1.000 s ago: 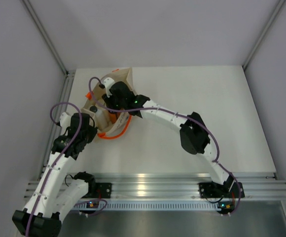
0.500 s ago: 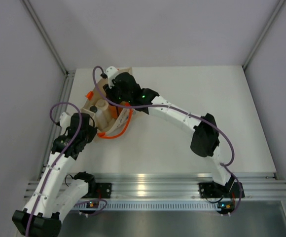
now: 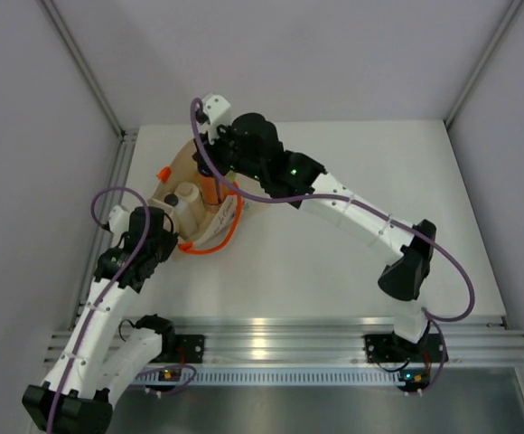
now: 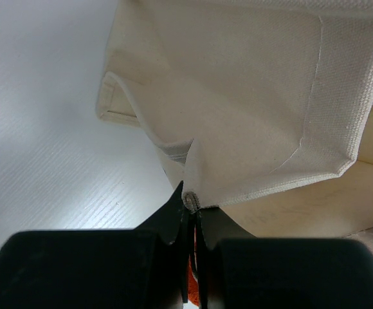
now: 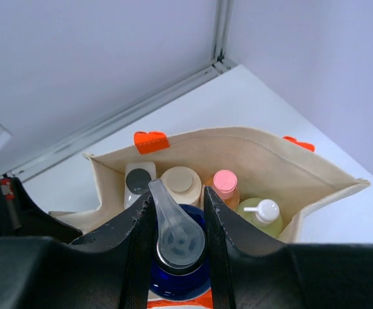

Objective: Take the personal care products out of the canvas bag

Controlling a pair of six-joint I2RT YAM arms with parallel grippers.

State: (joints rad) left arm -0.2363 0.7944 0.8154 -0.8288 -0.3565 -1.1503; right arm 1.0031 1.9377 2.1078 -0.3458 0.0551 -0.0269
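**Item:** orange plastic bottle with dark-blue top (image 5: 175, 270), held over the open mouth of the beige canvas bag (image 5: 251, 151) at the desk's (image 3: 379, 181) far left. Whether its base clears the rim cannot be told.

**Remaining in bag:** clear bottle with dark cap (image 5: 138, 181), cream squat bottle (image 5: 180, 182), peach bottle with pink cap (image 5: 225, 183), yellow-green bottle with white cap (image 5: 262, 216), all upright.

**Risks (judged):**
- The grip sits high on the narrow top, so the bottle may swing or slip out.
- Its base may snag the canvas rim or the orange loop handle (image 3: 210, 249), dragging the bag and tipping its neighbours.
- The left pinch holds only a thin fold, so a tug could free it.

**Right jaws:** clamped on the bottle's top, one finger on each side.

**Left jaws:** pressed together on a fold of the bag's canvas edge.
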